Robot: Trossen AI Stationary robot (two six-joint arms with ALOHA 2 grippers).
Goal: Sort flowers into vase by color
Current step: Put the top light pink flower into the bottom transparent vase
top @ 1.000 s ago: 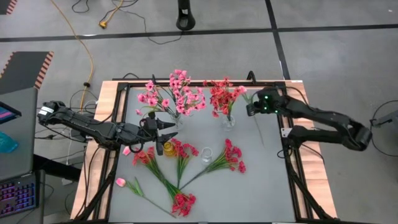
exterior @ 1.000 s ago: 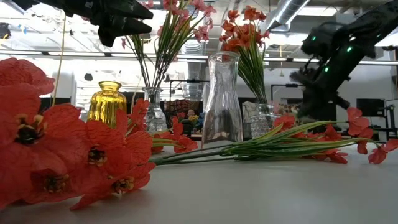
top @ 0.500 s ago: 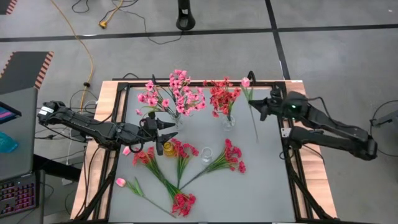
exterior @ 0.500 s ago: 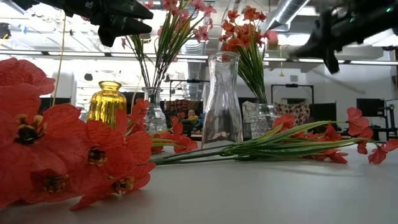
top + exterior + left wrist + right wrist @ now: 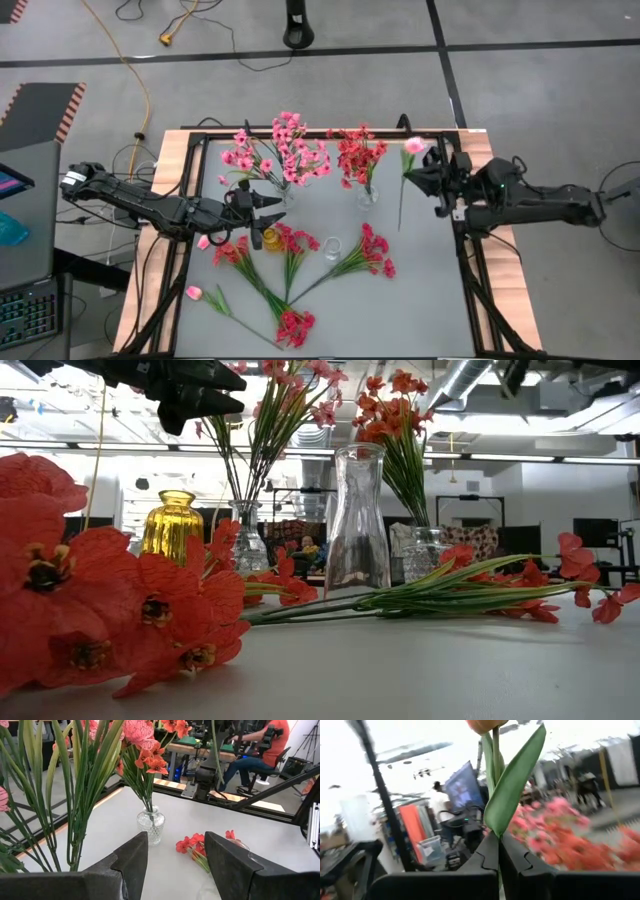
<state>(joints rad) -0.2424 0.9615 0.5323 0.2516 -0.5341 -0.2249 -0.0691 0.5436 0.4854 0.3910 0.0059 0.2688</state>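
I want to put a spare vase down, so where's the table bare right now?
The bare patches are the near right corner of the table, beyond the loose red sprigs, and the near left edge beside the pink tulip. The middle and far side are crowded with vases and lying flowers.

No readable text, label, brand, number or sign anywhere in these views.
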